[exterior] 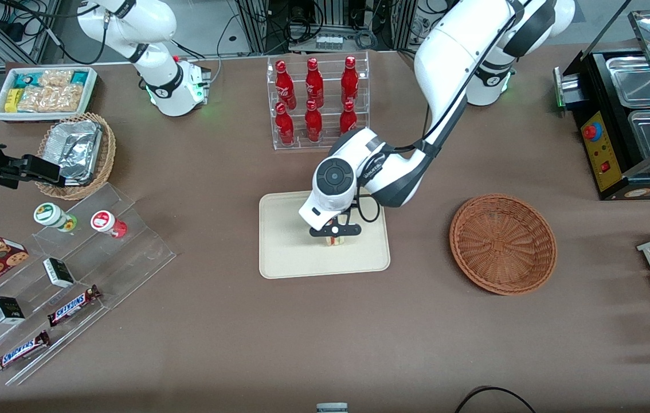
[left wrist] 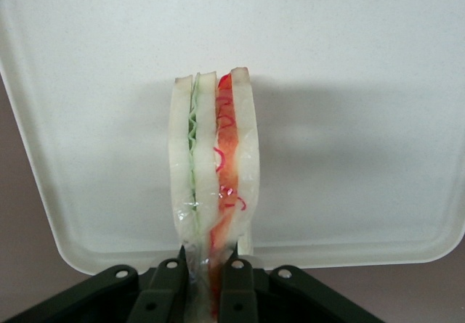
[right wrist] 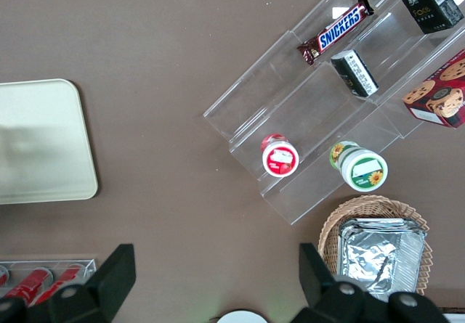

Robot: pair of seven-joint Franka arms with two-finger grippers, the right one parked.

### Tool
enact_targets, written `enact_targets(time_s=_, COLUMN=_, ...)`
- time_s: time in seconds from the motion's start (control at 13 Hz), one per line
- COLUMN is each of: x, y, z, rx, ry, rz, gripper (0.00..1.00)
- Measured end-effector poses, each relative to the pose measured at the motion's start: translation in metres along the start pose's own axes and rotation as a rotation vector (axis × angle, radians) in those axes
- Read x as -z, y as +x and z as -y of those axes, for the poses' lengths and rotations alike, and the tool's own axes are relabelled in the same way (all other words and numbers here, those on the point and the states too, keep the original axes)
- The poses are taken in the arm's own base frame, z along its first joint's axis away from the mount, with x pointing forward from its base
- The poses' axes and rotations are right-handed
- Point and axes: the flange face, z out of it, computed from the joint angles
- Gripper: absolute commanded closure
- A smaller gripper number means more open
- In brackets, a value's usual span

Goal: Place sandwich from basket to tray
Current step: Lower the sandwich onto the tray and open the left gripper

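evidently for a clean set-down, the left arm's end effector [exterior: 336,232] pinches the small triangular white-bread sandwich [left wrist: 215,185] upright over the flat cream-beige rectangular tray [exterior: 285,252], well apart from the round reddish-brown wicker basket [exterior: 502,244].

Place: robot lab staged as a snack shop
Lab signs: cable racks, the gripper [exterior: 335,232] over the tray [exterior: 285,252]
Shop signs: 6 cola bottles [exterior: 316,100], Snickers bars [exterior: 73,305]

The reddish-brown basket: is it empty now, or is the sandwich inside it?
Empty. The basket shows only bare weave; the gripper holds the sandwich over the tray.
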Motion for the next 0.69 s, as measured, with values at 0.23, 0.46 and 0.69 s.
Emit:
enact_targets(time_s=0.23, x=-0.004, y=0.002, z=-0.001, rx=0.003, ry=-0.009, rz=-0.006, gripper=1.00)
enact_targets(time_s=0.46, x=-0.018, y=0.006, z=-0.001, rx=0.006, ry=-0.008, rz=0.000, gripper=1.00)
enact_targets(time_s=0.69, x=-0.025, y=0.007, z=-0.001, rx=0.007, ry=-0.008, rz=0.002, gripper=1.00)
